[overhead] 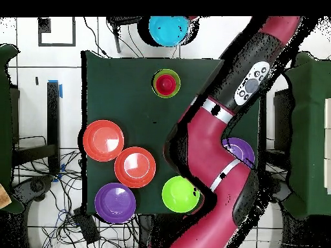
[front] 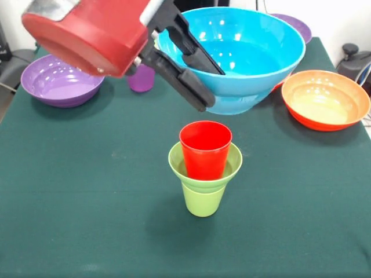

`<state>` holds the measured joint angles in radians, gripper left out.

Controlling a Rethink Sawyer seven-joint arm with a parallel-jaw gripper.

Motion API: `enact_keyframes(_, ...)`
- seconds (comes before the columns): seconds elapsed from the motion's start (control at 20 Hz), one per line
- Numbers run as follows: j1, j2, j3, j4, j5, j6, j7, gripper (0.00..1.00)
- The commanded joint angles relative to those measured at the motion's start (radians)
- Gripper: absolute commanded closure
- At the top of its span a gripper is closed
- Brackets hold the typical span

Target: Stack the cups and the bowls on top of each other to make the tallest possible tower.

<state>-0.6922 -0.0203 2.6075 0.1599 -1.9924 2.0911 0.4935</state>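
Observation:
The tower [front: 204, 168] stands mid-table: a lime-green cup [front: 203, 200] at the bottom, a small lime-green bowl [front: 232, 162] on it, and a red cup [front: 205, 147] sitting in that bowl. From above, the same tower [overhead: 167, 82] shows as a red disc ringed in green. My gripper [front: 213, 88] is shut on the rim of the small blue bowl [front: 249, 52], one finger inside and one outside. The bowl hangs tilted in the air, up and in front of the tower. In the overhead view the blue bowl [overhead: 169, 29] shows past the table's top edge. A purple cup [front: 141, 78] stands behind the arm.
A wide purple bowl [front: 61, 81] sits at the left, an orange bowl [front: 324, 98] at the right, another purple bowl [front: 293, 23] behind it. Overhead: two orange bowls [overhead: 103, 140] [overhead: 135, 166], a purple bowl [overhead: 116, 202], a medium lime-green bowl [overhead: 180, 194], a purple bowl [overhead: 238, 152] partly under the arm.

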Motion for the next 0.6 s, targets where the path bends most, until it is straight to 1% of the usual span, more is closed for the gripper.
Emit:
enact_keyframes(0.05,-0.028,-0.064,-0.304,0.122,0.163,-0.009,0.372,1.0)
enact_keyframes(0.15,-0.048,-0.062,-0.34,0.168,0.209,-0.02,0.414,1.0)
enact_keyframes(0.2,-0.061,-0.051,-0.361,0.201,0.247,-0.03,0.441,1.0)
enact_keyframes(0.3,-0.073,-0.042,-0.391,0.235,0.302,-0.05,0.481,1.0)
enact_keyframes(0.5,-0.089,-0.03,-0.453,0.286,0.406,-0.067,0.534,1.0)
enact_keyframes(0.6,-0.096,-0.024,-0.483,0.305,0.453,-0.079,0.541,1.0)
